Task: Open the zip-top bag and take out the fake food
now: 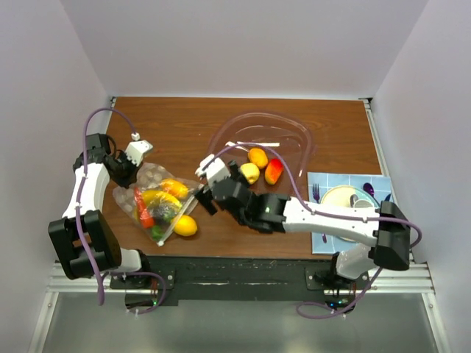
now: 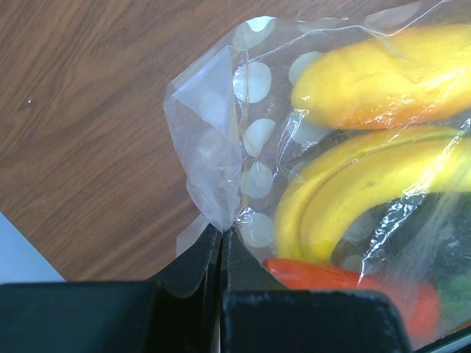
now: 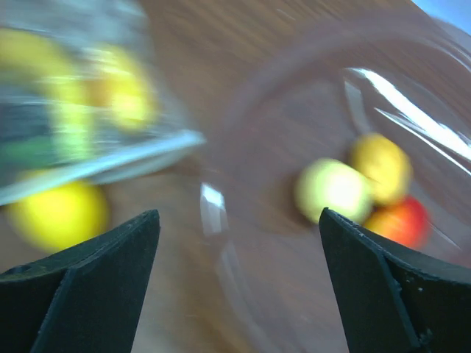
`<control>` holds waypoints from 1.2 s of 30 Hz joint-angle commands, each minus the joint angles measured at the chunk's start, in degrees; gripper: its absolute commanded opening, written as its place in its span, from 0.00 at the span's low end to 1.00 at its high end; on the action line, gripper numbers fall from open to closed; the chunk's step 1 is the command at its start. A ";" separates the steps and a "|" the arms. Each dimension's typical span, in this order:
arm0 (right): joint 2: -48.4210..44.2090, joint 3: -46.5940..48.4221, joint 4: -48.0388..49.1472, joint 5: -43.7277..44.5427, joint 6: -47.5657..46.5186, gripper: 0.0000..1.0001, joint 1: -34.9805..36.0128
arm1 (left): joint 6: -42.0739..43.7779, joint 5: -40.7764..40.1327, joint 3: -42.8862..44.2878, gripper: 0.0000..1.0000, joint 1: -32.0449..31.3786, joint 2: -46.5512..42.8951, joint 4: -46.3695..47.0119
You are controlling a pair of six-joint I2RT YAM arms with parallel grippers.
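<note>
Clear, floppy and probably slippery bag (image 1: 154, 180) of light toy fruit (image 2: 353, 198) near the counter's (image 1: 184, 125) front-left corner, pinched at one corner by the closed left tool (image 2: 221, 234); best taken by the mouth's lip with the wide, empty right tool (image 3: 237, 220) just beside it.

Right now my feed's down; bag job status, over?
Left gripper shut on zip-top bag corner. Right gripper open, empty. Fake food partly bagged, three pieces in bowl. Nothing blocking.
</note>
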 commanded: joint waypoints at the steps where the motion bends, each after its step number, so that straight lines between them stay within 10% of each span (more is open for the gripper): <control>1: 1.42 -5.31 11.73 -15.88 -0.55 0.89 2.56 | -1.60 -0.83 0.69 0.00 -0.09 -0.34 2.29; 25: 27.44 3.82 20.98 -25.33 2.17 0.98 5.02 | -4.06 -2.59 -0.37 0.00 -3.78 -1.39 0.27; 30: 26.05 3.39 18.17 -25.59 3.49 0.78 4.93 | -4.15 -3.29 0.16 0.00 -4.05 -1.13 0.27; 34: 17.81 -0.20 14.83 -23.23 2.88 0.38 4.84 | -4.15 -4.26 0.34 0.00 -4.05 -0.61 0.62; 36: 13.58 -2.23 13.51 -21.12 2.44 0.38 4.84 | -4.06 -5.92 -0.27 0.00 -4.05 -0.60 1.76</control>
